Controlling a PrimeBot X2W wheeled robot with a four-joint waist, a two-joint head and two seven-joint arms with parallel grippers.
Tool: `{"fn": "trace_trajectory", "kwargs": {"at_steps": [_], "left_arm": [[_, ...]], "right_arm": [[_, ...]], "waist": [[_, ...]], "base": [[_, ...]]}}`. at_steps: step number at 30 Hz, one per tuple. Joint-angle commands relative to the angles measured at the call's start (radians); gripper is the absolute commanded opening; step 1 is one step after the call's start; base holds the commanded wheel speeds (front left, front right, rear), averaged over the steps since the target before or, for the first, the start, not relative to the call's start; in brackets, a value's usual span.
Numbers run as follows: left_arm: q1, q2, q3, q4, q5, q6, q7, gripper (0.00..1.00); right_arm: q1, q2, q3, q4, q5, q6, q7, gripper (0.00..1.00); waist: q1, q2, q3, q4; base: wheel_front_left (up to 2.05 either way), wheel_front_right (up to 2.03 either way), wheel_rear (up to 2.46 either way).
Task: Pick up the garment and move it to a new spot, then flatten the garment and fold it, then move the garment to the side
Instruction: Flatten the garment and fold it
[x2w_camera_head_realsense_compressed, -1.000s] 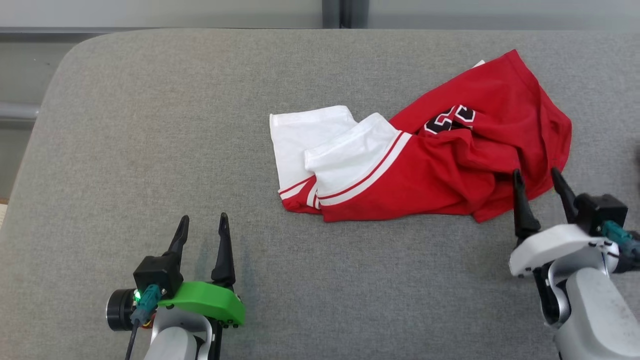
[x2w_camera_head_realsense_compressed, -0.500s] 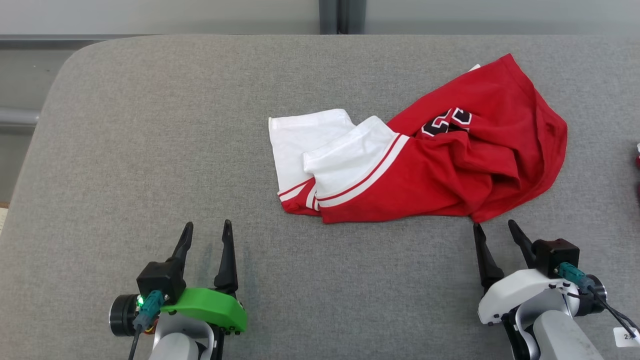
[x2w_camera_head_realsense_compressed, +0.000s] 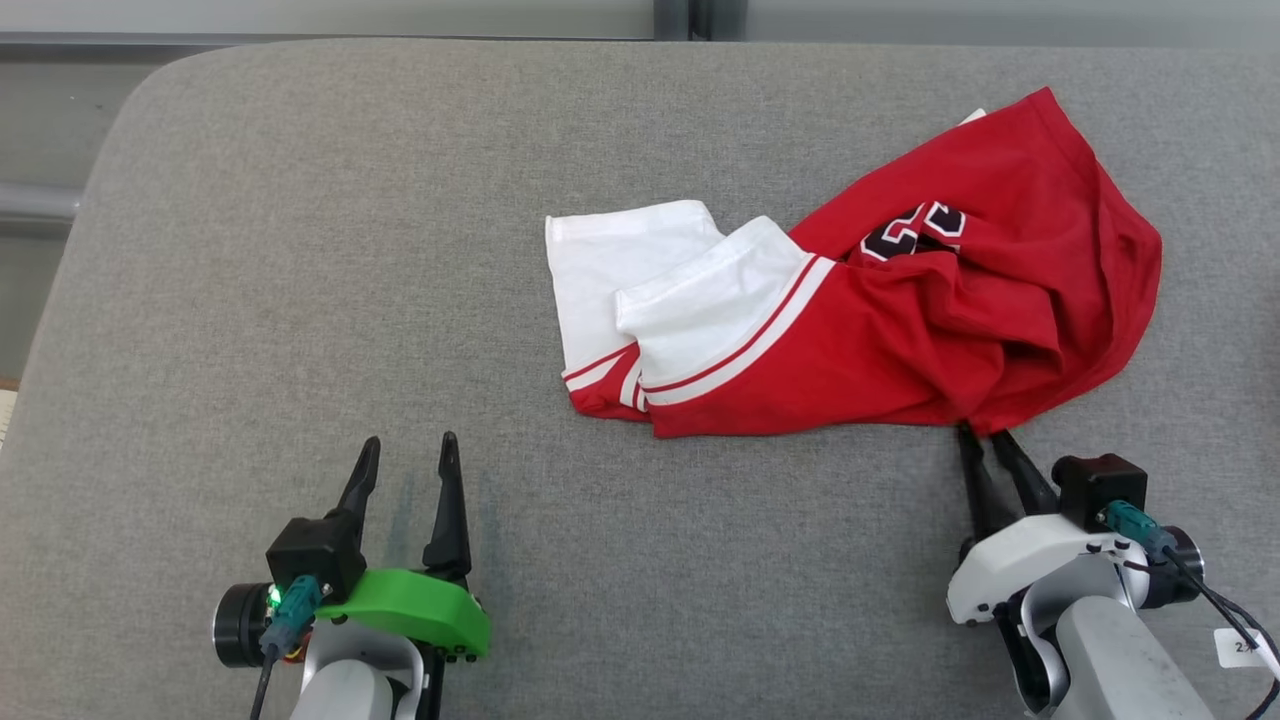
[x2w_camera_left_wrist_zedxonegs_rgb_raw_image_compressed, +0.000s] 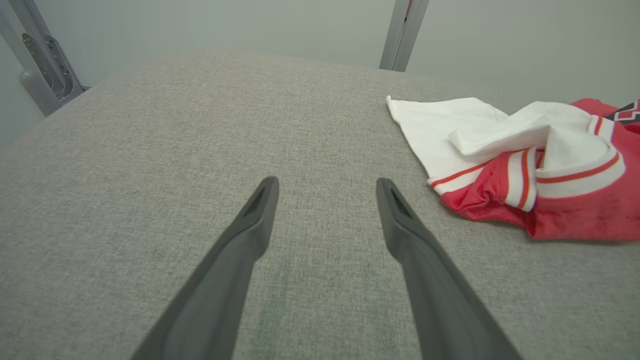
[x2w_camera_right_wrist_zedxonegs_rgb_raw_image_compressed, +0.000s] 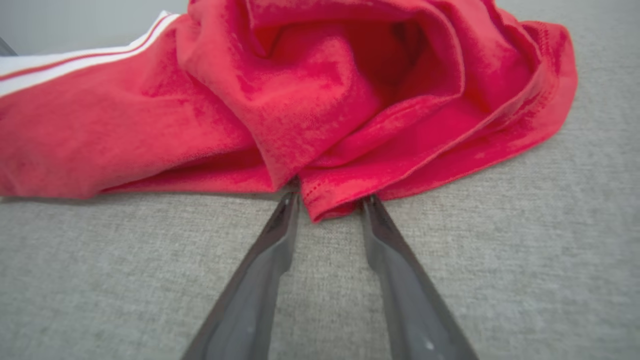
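Garment (x2w_camera_head_realsense_compressed: 900, 330): red/white jersey, crumpled, right of centre in the head view on the grey tabletop (x2w_camera_head_realsense_compressed: 300, 250). Right hand (x2w_camera_head_realsense_compressed: 982, 437) sits at its lower-right hem corner (x2w_camera_right_wrist_zedxonegs_rgb_raw_image_compressed: 327, 207). The fingers stand a little apart with the corner between the tips, touching or nearly so. Can't tell if it's actually pinched. Left hand (x2w_camera_head_realsense_compressed: 410, 445) is lower left, fingers wide apart, holding nothing, well clear of the cloth. Progress: looks like step one, the pick-up grasp. Nothing lifted. Move, flatten, fold, move aside all left.

Grey fabric table (x2w_camera_head_realsense_compressed: 300, 250), pale wall (x2w_camera_left_wrist_zedxonegs_rgb_raw_image_compressed: 200, 25)
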Motion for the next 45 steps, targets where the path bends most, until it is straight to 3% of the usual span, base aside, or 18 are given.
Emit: {"fn": "trace_trajectory", "kwargs": {"at_steps": [1,16,18,19,26,36,45], "left_arm": [[-0.018,0.003,0.006,-0.002,0.008,0.002,0.0,1.0],[0.023,0.003,0.014,0.009,0.015,-0.004,0.0,1.0],[0.032,0.003,0.015,0.012,0.017,-0.006,0.0,1.0],[0.035,0.003,0.016,0.013,0.017,-0.006,0.0,1.0],[0.032,0.003,0.007,0.011,0.021,-0.011,0.0,1.0],[-0.104,0.003,-0.078,0.051,0.007,-0.04,0.0,1.0],[-0.319,0.004,-0.13,0.222,-0.169,-0.053,0.0,1.0]], "right_arm": [[-0.009,-0.007,-0.011,0.001,-0.01,-0.001,-0.003,0.0],[0.097,-0.096,-0.183,-0.046,-0.058,-0.001,-0.003,0.0],[0.102,-0.099,-0.216,-0.049,-0.077,-0.001,-0.003,0.95],[0.103,-0.098,-0.238,-0.055,-0.086,-0.001,-0.003,1.0],[0.107,-0.052,-0.314,-0.135,-0.121,-0.001,-0.003,1.0],[0.07,0.006,-0.24,-0.197,-0.087,-0.001,-0.003,1.0],[0.028,0.017,-0.2,-0.187,-0.078,-0.001,-0.003,1.0]], "waist": [[0.0,-0.0001,-0.002,-0.007],[0.0,-0.0001,-0.094,-0.126],[0.0,-0.0001,-0.103,-0.136],[0.0,-0.0001,-0.106,-0.141],[0.0,-0.0001,-0.114,-0.164],[0.0,-0.0001,-0.056,-0.194],[0.0,-0.0001,-0.002,-0.212]], "base": [[0.0,0.0,0.0],[0.0,0.0,0.0],[0.0,0.0,0.0],[0.0,0.0,0.0],[0.0,0.0,0.0],[0.0,0.0,0.0],[0.0,0.0,0.0]]}}
